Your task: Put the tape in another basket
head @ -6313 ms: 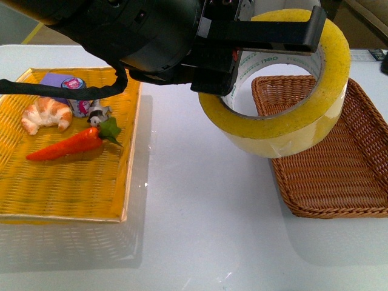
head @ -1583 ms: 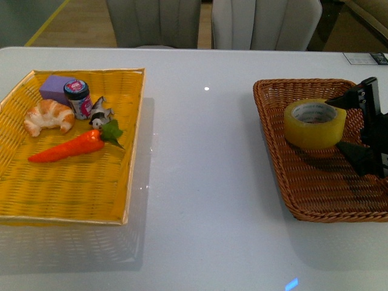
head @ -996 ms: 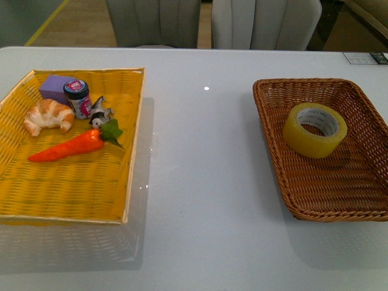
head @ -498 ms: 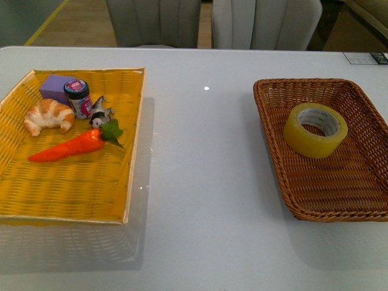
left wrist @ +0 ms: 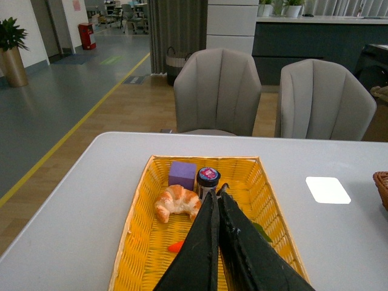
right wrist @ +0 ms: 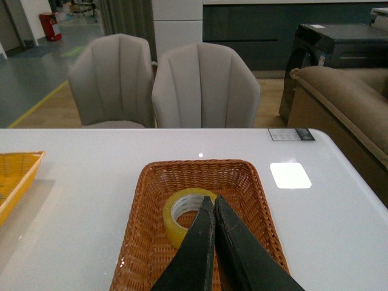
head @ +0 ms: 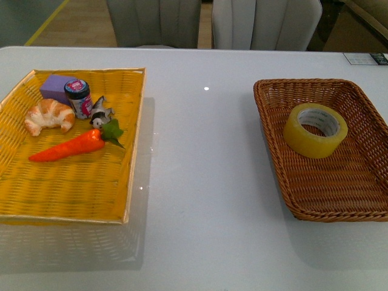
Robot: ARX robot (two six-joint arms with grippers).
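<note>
Left tool (left wrist: 217, 200) — matte black tapered fingers; right tool (right wrist: 211, 206) — identical.

In the front view the basket (head: 276, 151) runs off the right edge, so its far right wall is cut; the yellow tray (head: 130, 151) loses its left side to the frame; neither arm shows there at all. From the left wrist, the left hand (left wrist: 217, 195) covers the carrot (left wrist: 176, 246) but for a small orange bit, and hides part of the jar (left wrist: 208, 177); the tray's near end drops out of the picture. From the right wrist, the right hand (right wrist: 210, 203) hides the near part of the tape (right wrist: 180, 212) and the basket floor beyond it; the print on the tape's core is too small to read; the small figure (head: 100, 113) by the jar is out of the picture.
</note>
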